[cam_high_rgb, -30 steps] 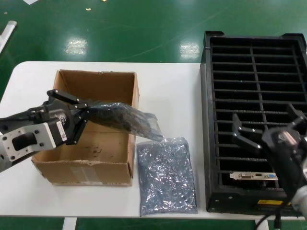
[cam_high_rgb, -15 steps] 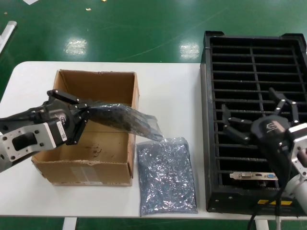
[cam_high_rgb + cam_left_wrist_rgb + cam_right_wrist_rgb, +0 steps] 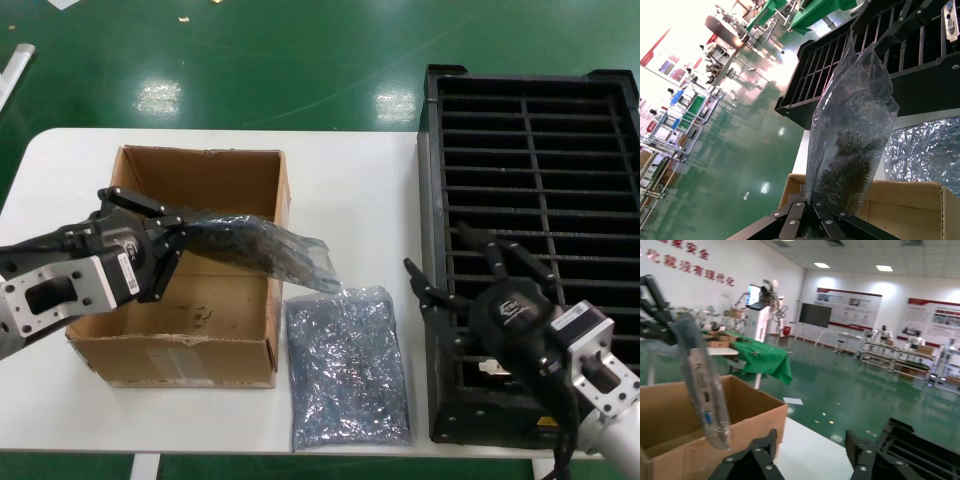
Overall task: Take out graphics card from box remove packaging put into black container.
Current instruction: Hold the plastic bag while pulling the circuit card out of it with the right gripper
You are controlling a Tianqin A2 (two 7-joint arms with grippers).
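Note:
My left gripper is shut on one end of the packaging, a smoky translucent bag, and holds it out over the right side of the box. The graphics card is inside the bag; its ports show through the plastic in the right wrist view. In the left wrist view the bag rises from my shut left gripper. My right gripper is open and empty over the left edge of the black container, facing the bag. Its open jaws frame the table in the right wrist view.
A paler silvery speckled bag lies flat on the white table between box and container. Another card's bracket stands in a near slot of the container. Green floor surrounds the table.
My right gripper has swung left from over the container's near right part to its left edge and turned towards the bag. The left gripper and bag have not moved.

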